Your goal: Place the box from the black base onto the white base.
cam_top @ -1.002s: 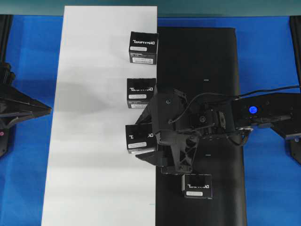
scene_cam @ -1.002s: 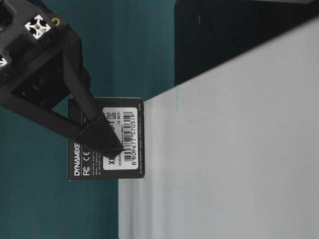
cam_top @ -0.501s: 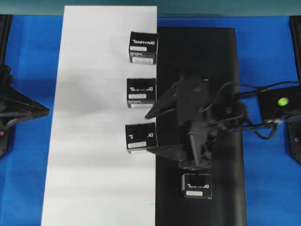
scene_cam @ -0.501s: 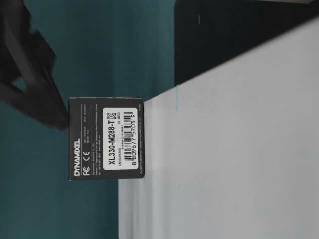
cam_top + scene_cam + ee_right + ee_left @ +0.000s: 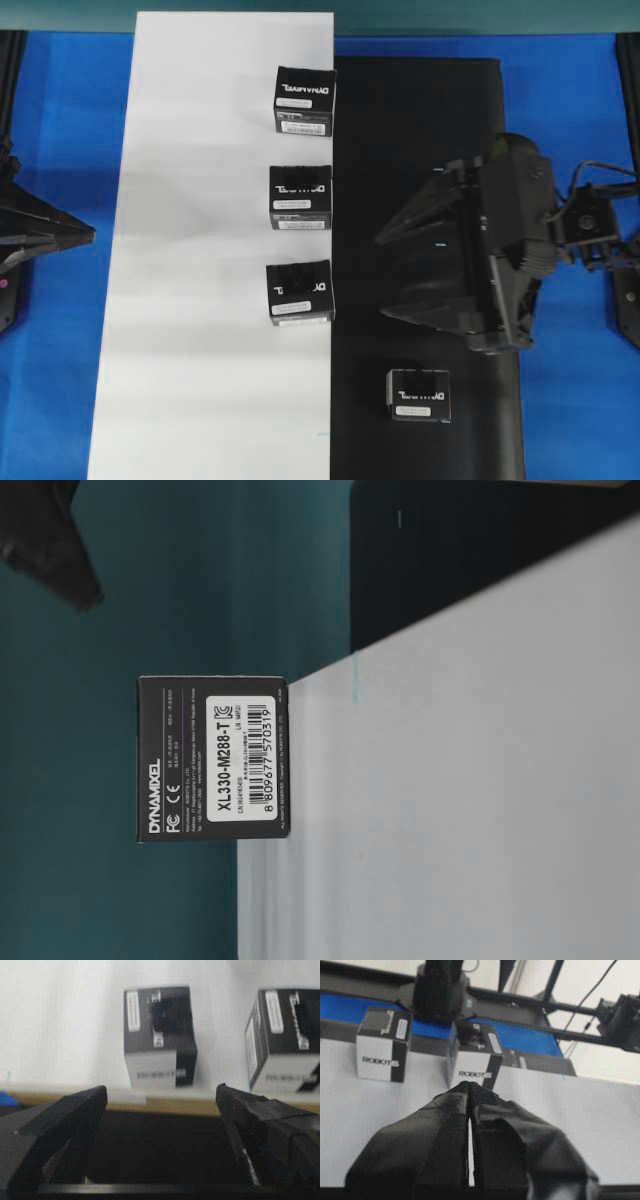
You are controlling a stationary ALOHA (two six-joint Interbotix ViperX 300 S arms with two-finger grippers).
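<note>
Three boxes on white base [image 5: 200, 250], one box [image 5: 420, 394] on black base [image 5: 420, 130]

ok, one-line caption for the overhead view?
Three boxes on the white base, one box left on the black base, open right claw above it.

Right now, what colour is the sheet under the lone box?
Matte black sheet, lone box on it; clearest in the overhead view.

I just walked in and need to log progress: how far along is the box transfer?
Done: three boxes sit along the white base, the nearest at its edge. In hand: nothing; the right gripper hangs open and empty over the black base, and the left gripper is shut. Left: one box on the black base.
</note>
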